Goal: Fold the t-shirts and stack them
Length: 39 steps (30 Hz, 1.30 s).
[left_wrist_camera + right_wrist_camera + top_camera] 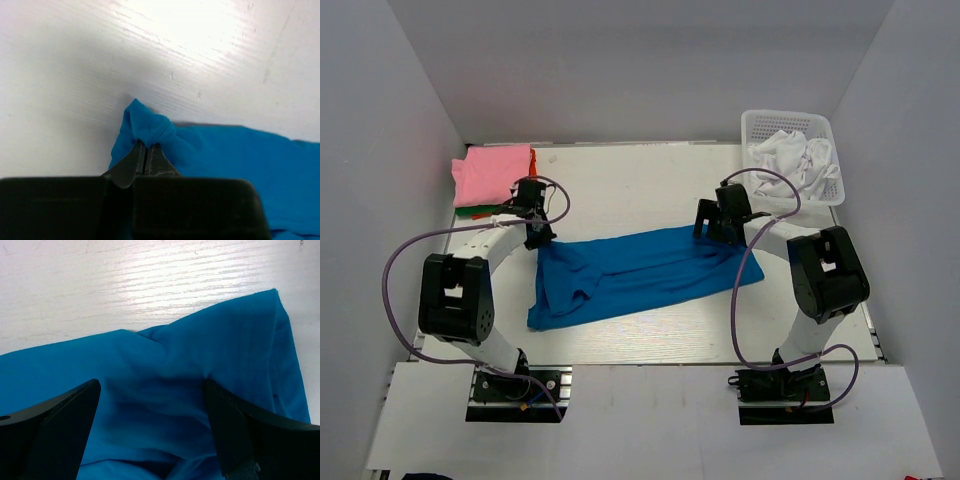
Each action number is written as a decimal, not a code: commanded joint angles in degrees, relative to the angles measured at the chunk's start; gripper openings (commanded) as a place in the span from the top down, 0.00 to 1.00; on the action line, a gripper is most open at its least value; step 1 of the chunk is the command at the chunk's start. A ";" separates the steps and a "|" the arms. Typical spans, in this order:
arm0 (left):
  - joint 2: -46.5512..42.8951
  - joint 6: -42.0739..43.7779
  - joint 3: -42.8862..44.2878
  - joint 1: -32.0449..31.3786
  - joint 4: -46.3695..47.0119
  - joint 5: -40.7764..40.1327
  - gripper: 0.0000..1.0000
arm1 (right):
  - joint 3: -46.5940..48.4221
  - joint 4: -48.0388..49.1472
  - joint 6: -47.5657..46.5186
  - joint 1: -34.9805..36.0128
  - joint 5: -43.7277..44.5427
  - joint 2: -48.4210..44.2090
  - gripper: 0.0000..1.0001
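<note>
The blue t-shirt lies rumpled on the white table, stretched as a long band between the two arms. The left gripper stands at the shirt's far left corner. Its fingers are pressed together on a small bunched peak of the blue cloth, which stands up off the surface in the left wrist view. The right gripper hangs over the shirt's far right end. Its fingers stand wide apart with blue cloth spread between them, and they clamp nothing; whether their tips touch the cloth cannot be told. Beyond the shirt's left corner, farther from the arms, a folded pink t-shirt rests on an orange-red t-shirt, and a thin edge of a green t-shirt shows under them. Beyond the shirt's right end, also farther from the arms, a white lattice basket holds crumpled white t-shirts, well apart from the blue one
</note>
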 commanded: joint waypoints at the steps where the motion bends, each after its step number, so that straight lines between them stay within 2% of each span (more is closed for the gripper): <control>1: -3.01 -4.94 2.65 0.80 -1.22 -2.88 1.00 | 0.05 -2.20 1.21 -0.67 3.38 2.59 0.10; 7: -11.62 -16.19 -0.77 1.33 -7.01 -4.28 1.00 | -0.91 -5.20 4.55 -1.81 2.95 3.99 0.13; 8: -13.20 -19.60 -1.65 1.33 -7.03 -4.29 1.00 | -1.09 -5.73 4.90 -1.90 3.12 3.82 0.15; 12: -19.89 -23.59 -7.44 3.08 -5.80 -5.42 1.00 | -1.97 -6.53 7.19 -3.13 3.48 3.12 0.15; 15: -20.42 -25.70 -7.98 5.02 -5.09 -5.96 1.00 | -2.23 -6.97 8.24 -4.27 2.95 2.68 0.15; 20: -16.21 -28.07 -9.82 8.97 -5.10 -7.36 1.00 | -2.85 -5.92 8.25 -5.77 -0.04 2.07 0.15; 21: -15.59 -28.07 -9.83 9.59 -5.09 -7.37 0.95 | -2.77 -5.39 8.07 -5.86 -0.91 2.06 0.15; 22: -14.37 -28.07 -9.83 10.11 -4.31 -7.98 0.86 | -2.68 -4.86 7.20 -5.60 -1.09 2.06 0.15; 25: -13.74 -24.48 -8.52 10.82 0.43 -7.02 0.48 | -1.63 -4.50 5.17 -5.33 -1.45 1.54 0.12; 28: -11.91 -23.68 -3.61 11.44 -2.61 -7.36 0.27 | 0.12 -4.24 3.50 -5.07 0.39 -0.92 0.10; 30: -11.90 -23.68 0.79 11.97 -8.22 -8.42 0.19 | 1.88 -5.20 2.88 -4.89 4.52 -2.58 0.10; 31: -11.90 -23.68 1.85 11.97 -9.30 -8.42 0.05 | 2.33 -5.03 2.71 -4.72 5.31 -3.90 0.10; 32: -13.03 -23.68 2.47 11.97 -9.31 -6.68 0.00 | 2.68 -4.25 1.23 -4.45 6.28 -4.52 0.10; 34: -17.05 -22.19 1.16 10.57 -5.48 -3.08 0.00 | 2.42 -2.85 0.43 -4.37 6.81 -6.36 0.10; 35: -18.65 -19.66 -1.45 10.56 -3.27 3.72 0.00 | 2.25 -2.75 -1.23 -4.45 6.73 -6.64 0.10; 37: -21.11 -17.89 -4.98 10.56 2.00 12.27 0.00 | 2.16 -3.19 -1.94 -4.36 6.90 -6.90 0.10; 38: -22.60 -17.36 -8.48 10.56 6.99 20.41 0.00 | 2.07 -3.27 -2.21 -4.28 6.55 -6.90 0.10; 39: -22.62 -17.35 -10.08 9.86 9.12 24.06 0.00 | 1.98 -3.45 -1.87 -4.36 6.55 -6.81 0.10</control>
